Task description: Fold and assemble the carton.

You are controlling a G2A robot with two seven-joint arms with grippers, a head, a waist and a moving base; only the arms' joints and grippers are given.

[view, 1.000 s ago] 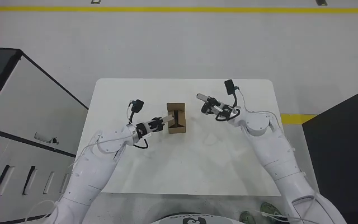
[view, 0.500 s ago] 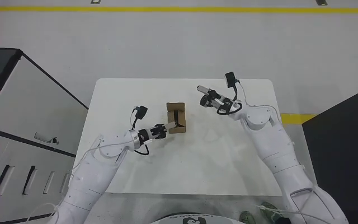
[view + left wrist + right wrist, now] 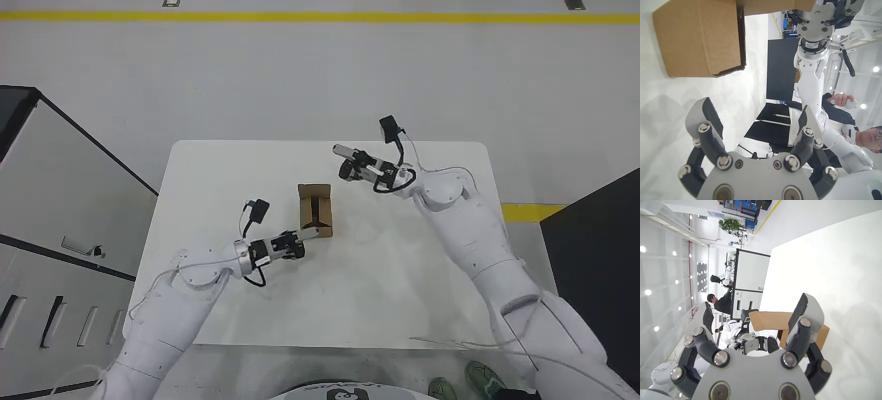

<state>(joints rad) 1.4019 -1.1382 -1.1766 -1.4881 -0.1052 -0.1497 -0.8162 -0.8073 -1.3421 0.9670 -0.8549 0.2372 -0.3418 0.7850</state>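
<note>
**Item:** carton [image 3: 316, 210], brown corrugated board.
**Location:** near the middle of the worktop [image 3: 380, 290], standing free and held by nothing.
**Condition:** partly formed. A dark opening is seen from above, and one flap [image 3: 766, 319] is raised and untucked. An end seam is seen gaping slightly from the left wrist view.

**Item:** left gripper [image 3: 295, 243].
**State:** fingers spread, nothing held.
**Location:** just beside the carton's near corner, apart from the board.

**Item:** right gripper [image 3: 341, 155].
**State:** fingers spread, nothing held.
**Location:** beyond the carton's far side, apart from it.

**Step in hand (judged):** the raised flap is to be folded down and the open end closed.

**Handling notes:**
- The carton is judged light and likely to slide on the smooth worktop, so one wall should be braced by one gripper before any flap is pushed.
- Pressure is best applied near the flap's free edge and carried down along the crease (not into the panel's middle, where the board may buckle).
- The short flaps should be laid in first and the long ones over them.
- The bracing gripper should be kept low on the wall, so that the box is neither tipped nor squeezed out of square.
- The gaping seam should be checked for alignment before the closing flap is pressed home.
</note>
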